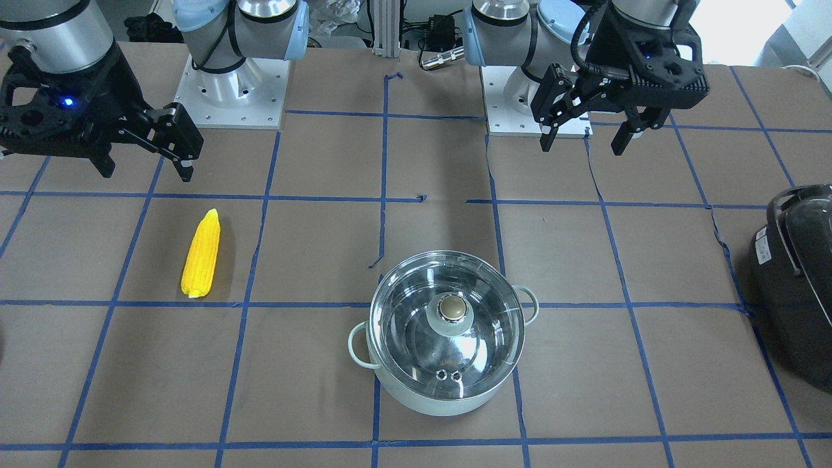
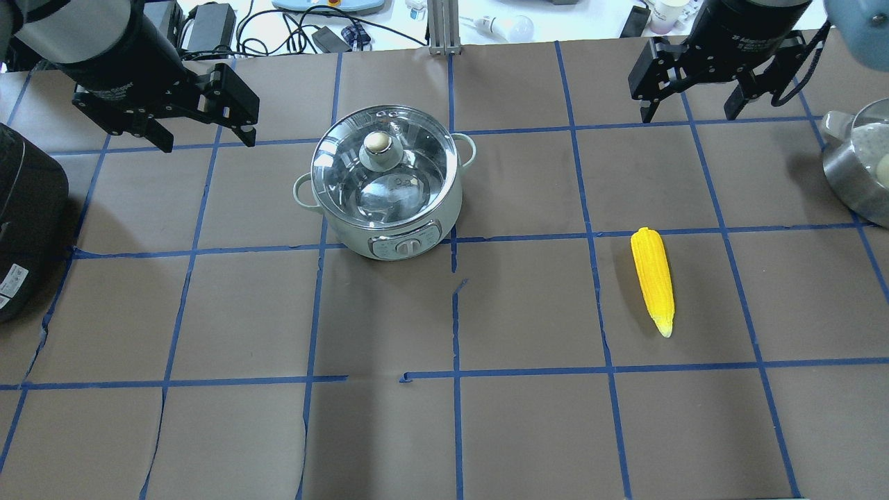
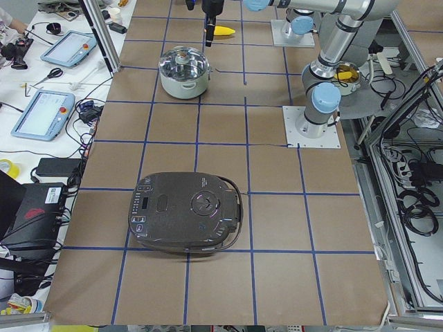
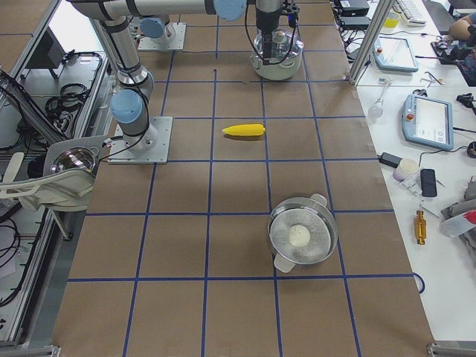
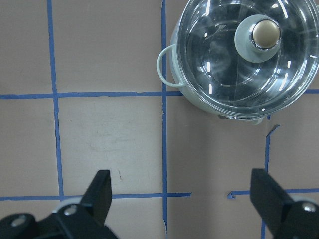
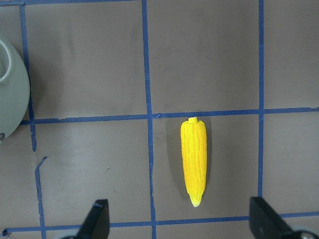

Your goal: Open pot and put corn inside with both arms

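The pale mint-green pot stands mid-table with its clear glass lid and round knob on; it also shows in the overhead view and the left wrist view. The yellow corn lies flat on the paper to the robot's right of the pot, and under the right wrist camera. My left gripper hangs open and empty, above the table beside the pot. My right gripper hangs open and empty, above the table near the corn.
A large black glossy appliance sits at the robot's far left. A steel pot with a white item inside stands at the far right. Brown paper with blue tape lines covers the table.
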